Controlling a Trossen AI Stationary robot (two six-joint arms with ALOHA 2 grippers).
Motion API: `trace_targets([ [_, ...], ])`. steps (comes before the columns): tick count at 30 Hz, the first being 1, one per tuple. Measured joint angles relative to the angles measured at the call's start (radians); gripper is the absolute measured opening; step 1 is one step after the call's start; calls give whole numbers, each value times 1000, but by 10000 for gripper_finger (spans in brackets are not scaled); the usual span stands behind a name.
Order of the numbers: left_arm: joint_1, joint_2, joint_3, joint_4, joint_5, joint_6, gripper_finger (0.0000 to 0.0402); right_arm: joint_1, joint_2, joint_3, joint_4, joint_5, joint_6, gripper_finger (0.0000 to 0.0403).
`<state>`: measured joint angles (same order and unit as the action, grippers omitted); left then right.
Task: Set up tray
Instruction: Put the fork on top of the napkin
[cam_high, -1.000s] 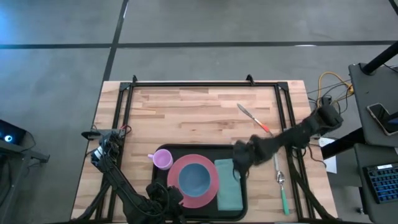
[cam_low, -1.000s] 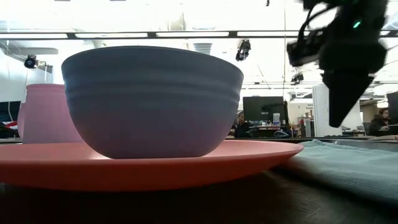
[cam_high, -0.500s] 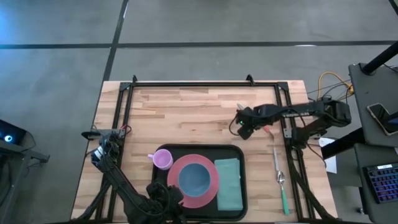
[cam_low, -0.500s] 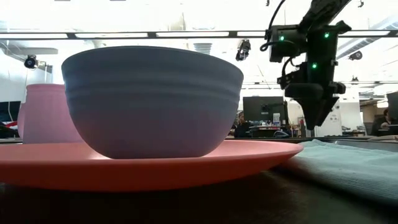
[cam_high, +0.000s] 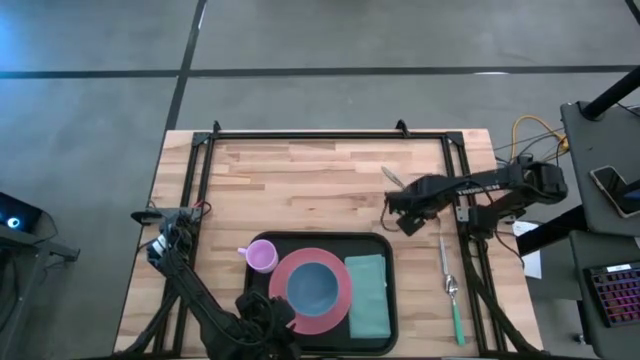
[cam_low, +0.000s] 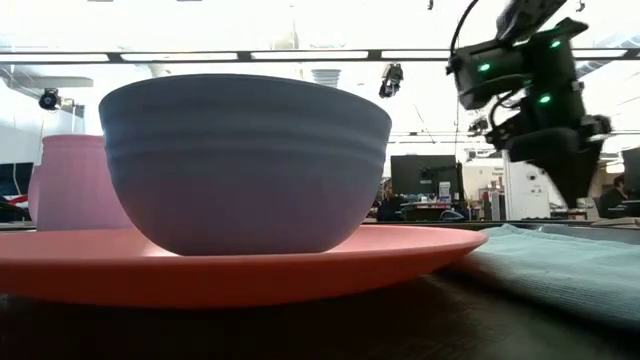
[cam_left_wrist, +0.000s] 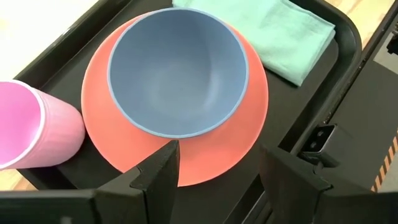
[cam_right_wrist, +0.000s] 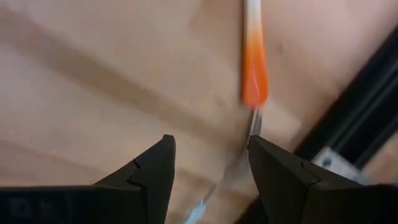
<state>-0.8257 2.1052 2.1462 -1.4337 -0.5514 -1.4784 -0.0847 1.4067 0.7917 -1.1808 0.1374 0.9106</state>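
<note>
L gripper (cam_left_wrist: 214, 171) waits at the near edge of the tray (cam_high: 380, 243), jaws wide, nothing in them, over the pink plate (cam_high: 340, 305) w/ blue bowl (cam_high: 318, 286); pink cup (cam_high: 262, 257) and teal napkin (cam_high: 368, 295) flank the plate. Tray sits at the near-centre tabletop (cam_high: 300, 180). R gripper (cam_high: 404, 212) hovers just beyond the tray's far right corner, jaws apart, empty, over the orange-handled utensil (cam_right_wrist: 254, 68). I'd line up jaws across the handle, drop square, pinch mid-handle. Green-handled spoon (cam_high: 453, 300) lies right of the tray.
</note>
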Motion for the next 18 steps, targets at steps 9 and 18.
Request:
trace_targets([
  [9, 4, 0, -32, -7, -2, 3, 196, 246, 0, -50, -13, -125, 340, 187],
  [18, 4, 0, -74, -7, 0, 3, 196, 309, 4, -101, 15, -164, 493, 167],
])
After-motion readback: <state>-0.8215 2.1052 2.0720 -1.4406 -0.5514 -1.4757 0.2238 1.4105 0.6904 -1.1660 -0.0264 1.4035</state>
